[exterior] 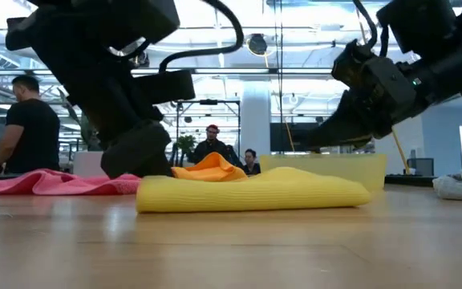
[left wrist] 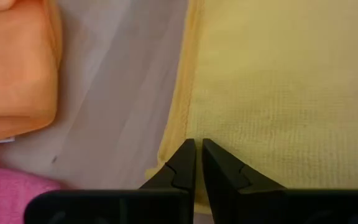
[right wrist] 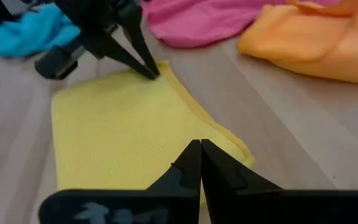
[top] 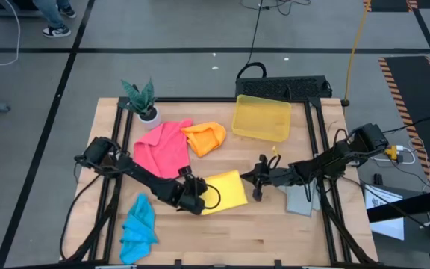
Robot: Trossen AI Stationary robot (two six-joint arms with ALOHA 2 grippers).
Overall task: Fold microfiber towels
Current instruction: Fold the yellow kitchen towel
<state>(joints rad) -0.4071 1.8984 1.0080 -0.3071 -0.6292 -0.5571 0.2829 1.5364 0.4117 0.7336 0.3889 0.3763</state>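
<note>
A yellow towel (top: 226,192) lies folded flat on the table's near middle; it also shows in the low view (exterior: 255,193). My left gripper (top: 198,196) is shut, its tips at the towel's far left corner (right wrist: 157,70). My right gripper (top: 257,183) is shut and stands over the towel's right edge (right wrist: 229,140); I cannot tell whether it touches the towel. The pink towel (top: 163,148) and the orange towel (top: 205,138) lie crumpled at the far left. The blue towel (top: 138,228) lies bunched at the near left. The grey towel (top: 302,200) lies under my right arm. My left gripper has its shut fingertips (left wrist: 188,155) on the yellow towel's far left corner (left wrist: 182,127), beside its left edge. The fingers come slanting down from the table's left. Whether cloth sits between them cannot be told. The towel lies flat on the table.
A translucent yellow bin (top: 261,118) stands at the far right of centre. A potted plant (top: 142,101) stands at the far left corner. People show in the room beyond the table in the low view. Bare wood lies in front of the yellow towel.
</note>
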